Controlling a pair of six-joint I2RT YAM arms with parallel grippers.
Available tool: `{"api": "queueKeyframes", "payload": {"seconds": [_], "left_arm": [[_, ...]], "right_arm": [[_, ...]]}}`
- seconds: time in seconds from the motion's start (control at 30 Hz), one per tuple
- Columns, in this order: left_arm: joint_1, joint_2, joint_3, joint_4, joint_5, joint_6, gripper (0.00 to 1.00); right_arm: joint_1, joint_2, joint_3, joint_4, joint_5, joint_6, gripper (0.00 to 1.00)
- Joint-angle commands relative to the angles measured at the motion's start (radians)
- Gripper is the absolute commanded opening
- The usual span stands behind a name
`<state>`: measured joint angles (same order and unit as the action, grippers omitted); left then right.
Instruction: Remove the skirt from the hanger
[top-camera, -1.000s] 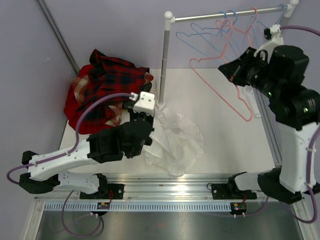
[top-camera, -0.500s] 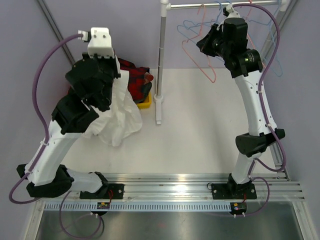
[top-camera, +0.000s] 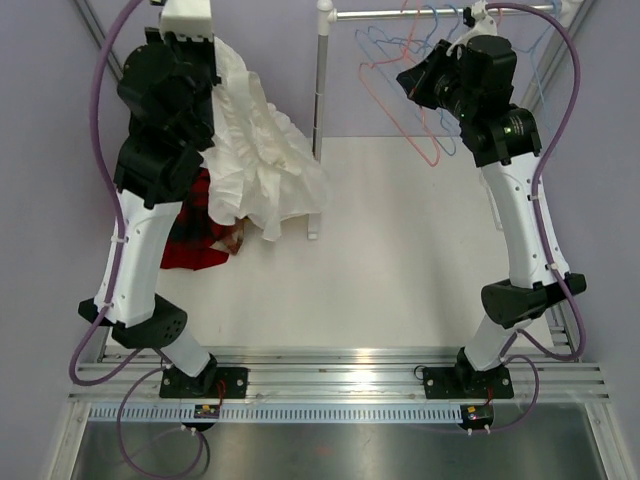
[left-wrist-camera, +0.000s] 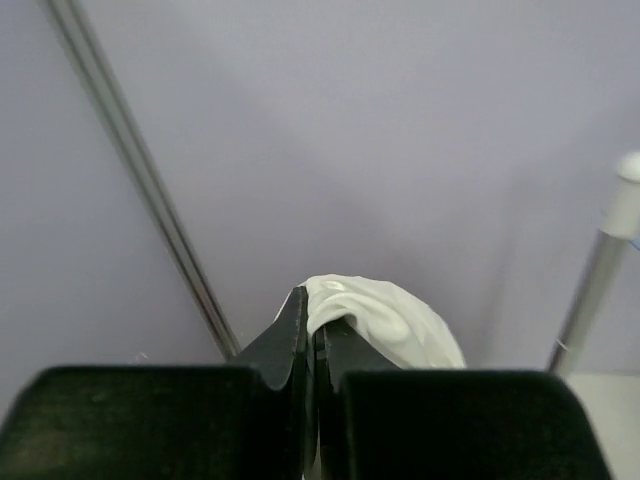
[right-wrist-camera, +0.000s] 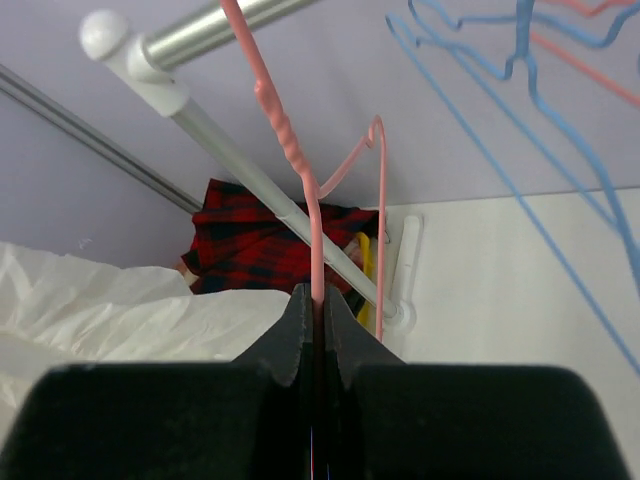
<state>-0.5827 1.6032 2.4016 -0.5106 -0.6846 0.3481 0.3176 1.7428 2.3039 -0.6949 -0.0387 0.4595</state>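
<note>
from above, the left claw (top-camera: 212, 62) is pinched shut on the white skirt (top-camera: 265, 170), held high over a red plaid cloth (top-camera: 190, 250) at the left of the worktop (top-camera: 420, 260). the right claw (top-camera: 410, 82) is clamped on a pink hanger (top-camera: 430, 158) under the rail (top-camera: 400, 12).

left wrist: white fabric is squeezed between closed fingers.

right wrist: the hanger wire is gripped, with no cloth on it.

the skirt looks freed; next it needs lowering and releasing.
</note>
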Motion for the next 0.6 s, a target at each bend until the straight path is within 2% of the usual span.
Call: {"api": "queueKeyframes", "payload": {"seconds": [0.0,0.13,0.27,0.4,0.53,0.57], "left_arm": [[0.153,0.043,0.091,0.085,0.158,-0.020,0.00],[0.299,0.121,0.090,0.139,0.290,-0.101,0.00],[0.455,0.279,0.146,0.188,0.420,-0.205,0.00],[0.576,0.380,0.140,0.222,0.499,-0.384,0.00],[0.642,0.481,0.024,0.241,0.553,-0.468,0.01],[0.656,0.503,-0.020,0.230,0.566,-0.486,0.04]], "right_arm": [[-0.017,-0.026,0.074,0.077,0.000,0.004,0.00],[-0.026,0.043,0.189,0.072,0.000,0.005,0.00],[-0.049,0.116,0.264,0.080,-0.015,0.018,0.00],[-0.075,0.191,0.310,0.075,-0.032,0.030,0.00],[-0.081,0.213,0.266,0.090,-0.040,0.044,0.00],[-0.081,0.216,0.258,0.095,-0.043,0.048,0.00]]}}
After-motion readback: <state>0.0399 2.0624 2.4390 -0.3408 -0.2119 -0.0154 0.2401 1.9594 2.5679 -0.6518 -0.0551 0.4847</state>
